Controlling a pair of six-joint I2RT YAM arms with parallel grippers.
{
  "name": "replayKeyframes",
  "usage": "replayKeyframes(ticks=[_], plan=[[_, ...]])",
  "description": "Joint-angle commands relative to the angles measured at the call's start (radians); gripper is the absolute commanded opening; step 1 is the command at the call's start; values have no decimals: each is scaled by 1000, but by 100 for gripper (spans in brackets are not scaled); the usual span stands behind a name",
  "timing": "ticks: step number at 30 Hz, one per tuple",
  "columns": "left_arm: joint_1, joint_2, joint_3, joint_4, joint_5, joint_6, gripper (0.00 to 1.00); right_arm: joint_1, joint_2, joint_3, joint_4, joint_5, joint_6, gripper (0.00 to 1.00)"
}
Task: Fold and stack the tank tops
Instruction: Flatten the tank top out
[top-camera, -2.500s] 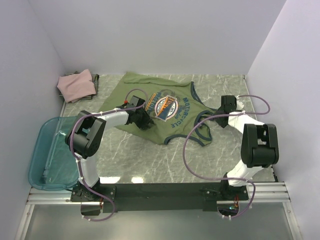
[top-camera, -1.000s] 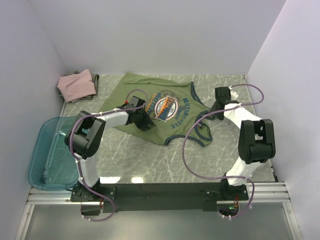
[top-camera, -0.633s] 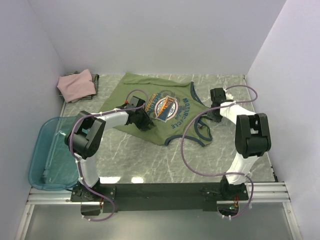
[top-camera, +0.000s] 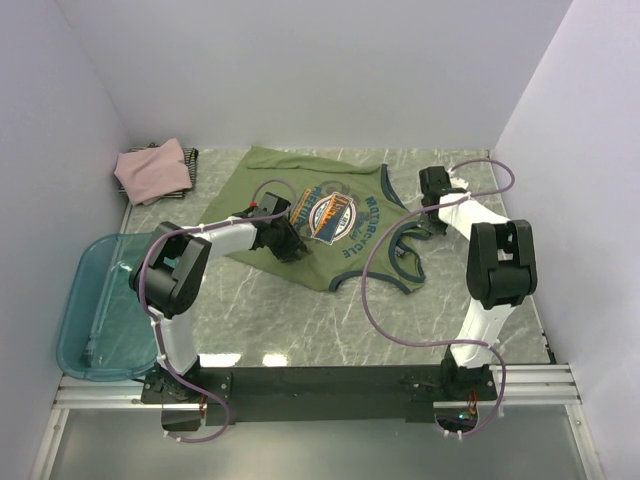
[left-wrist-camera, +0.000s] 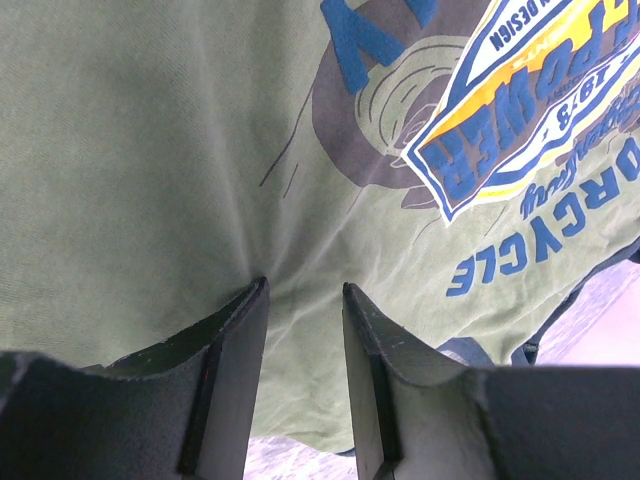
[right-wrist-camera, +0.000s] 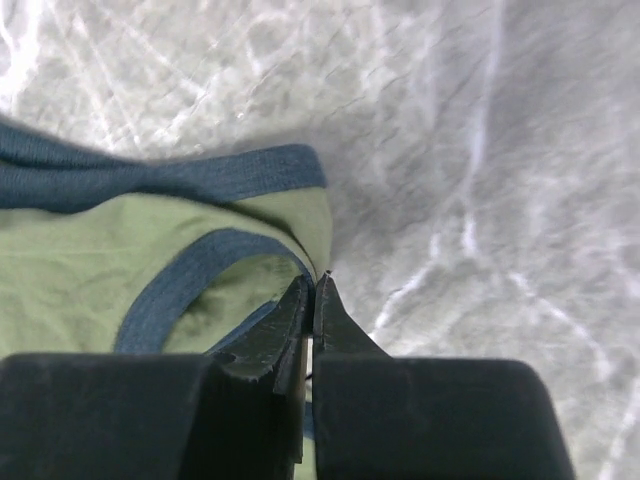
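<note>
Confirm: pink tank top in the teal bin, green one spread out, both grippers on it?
No: pink tank top lies at the far left corner of the table, outside the teal bin (top external view). Green tank top spread out, left gripper and right gripper on it: correct.

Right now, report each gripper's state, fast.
Left gripper: partly open, pressed onto the olive-green tank top.
Right gripper: shut at its strap end; whether cloth is pinched cannot be told.
</note>
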Motion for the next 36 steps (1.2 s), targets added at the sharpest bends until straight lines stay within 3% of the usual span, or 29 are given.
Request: replayKeyframes(ticks=[1,16,18,22,23,27,36], plan=[[-1,-13,-6,-95,-7,45,43,-11,-9,81,-44,91,-24,0],[16,1,-3,-118,-2,79,43,-40,60,305,-140,254,-117,0],[17,6,-2,-118,-1,83,43,-46,87,312,-140,254,-127,7],[16,10,3,-121,4,88,43,-60,109,317,-141,229,-122,45],[16,12,8,-123,5,89,43,-61,104,311,-138,222,-117,49],[16,17,11,-120,13,91,43,-62,8,254,-115,162,-85,55],[16,4,15,-141,19,122,44,-11,-296,-164,23,-119,7,53]])
